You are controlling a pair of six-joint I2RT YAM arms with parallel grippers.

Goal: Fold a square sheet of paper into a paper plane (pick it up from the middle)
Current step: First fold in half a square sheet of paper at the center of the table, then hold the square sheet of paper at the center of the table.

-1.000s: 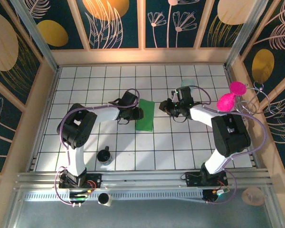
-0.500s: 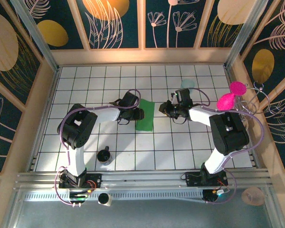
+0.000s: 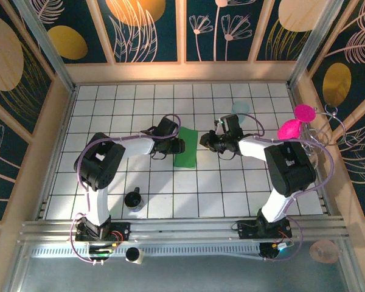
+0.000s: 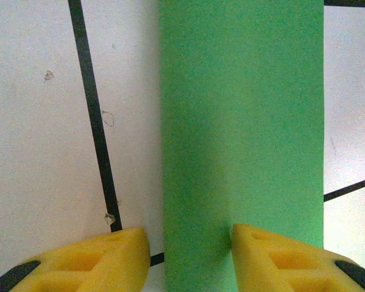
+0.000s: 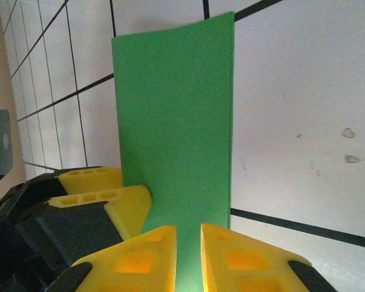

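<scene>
Green paper (image 3: 186, 148): folded into a narrow strip, near the centre of the table (image 3: 109, 103), between both claws.
Left claw (image 4: 191, 238): half open, straddling the strip's left edge, one finger over paper, one over bare table.
Right claw (image 5: 188, 234): nearly closed, just short of the strip's right edge.

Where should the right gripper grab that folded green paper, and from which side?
Probably the long edge nearest the right gripper, midway along, coming in low from the right. The square sheet of paper lies flat as a narrow folded strip, so only an edge offers a bite, and the left gripper straddles the opposite edge.
</scene>
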